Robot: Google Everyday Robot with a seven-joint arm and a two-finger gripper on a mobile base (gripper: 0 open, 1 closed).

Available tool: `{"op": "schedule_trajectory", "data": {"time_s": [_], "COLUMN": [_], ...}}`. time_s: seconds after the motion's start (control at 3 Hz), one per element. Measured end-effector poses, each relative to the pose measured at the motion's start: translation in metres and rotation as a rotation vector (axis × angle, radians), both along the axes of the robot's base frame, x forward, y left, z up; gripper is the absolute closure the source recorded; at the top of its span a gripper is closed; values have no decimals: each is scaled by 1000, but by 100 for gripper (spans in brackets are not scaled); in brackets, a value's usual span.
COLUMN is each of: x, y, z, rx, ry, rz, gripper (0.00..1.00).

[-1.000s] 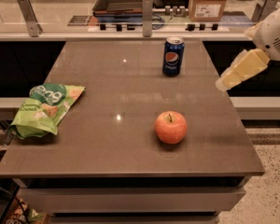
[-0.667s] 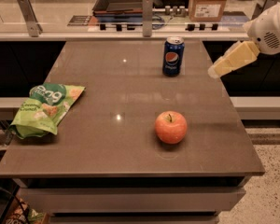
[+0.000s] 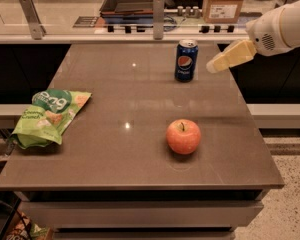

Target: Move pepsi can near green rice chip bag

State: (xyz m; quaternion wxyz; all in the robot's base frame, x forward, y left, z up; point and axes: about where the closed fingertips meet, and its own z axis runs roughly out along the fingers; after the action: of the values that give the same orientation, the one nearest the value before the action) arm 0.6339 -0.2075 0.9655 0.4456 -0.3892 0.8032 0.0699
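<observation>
It is looking like an office break area: metal posts (image 3: 159, 14) are lining the far edge of the brown counter (image 3: 115, 149), a cardboard box (image 3: 225, 4) sitting beyond; the gripper (image 3: 213, 66) is hovering above its right edge.

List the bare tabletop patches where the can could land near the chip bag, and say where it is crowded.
Bare table stretches between the green rice chip bag and the apple, and behind the bag to the far edge. Tightest: far right, where the gripper hovers beside the pepsi can.

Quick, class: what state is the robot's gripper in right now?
Gripper: open or shut cannot be told; holding nothing, in the air beside the pepsi can, apart from it.
</observation>
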Motion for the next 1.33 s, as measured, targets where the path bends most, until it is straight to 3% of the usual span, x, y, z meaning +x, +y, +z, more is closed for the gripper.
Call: {"op": "schedule_trajectory", "data": {"time_s": [0.67, 1.33], "x": [41, 86], "y": [33, 67], "z": [-20, -53], "rx": [176, 302], "ry": [-88, -117], "rz": [52, 124], "gripper": [0, 0]}}
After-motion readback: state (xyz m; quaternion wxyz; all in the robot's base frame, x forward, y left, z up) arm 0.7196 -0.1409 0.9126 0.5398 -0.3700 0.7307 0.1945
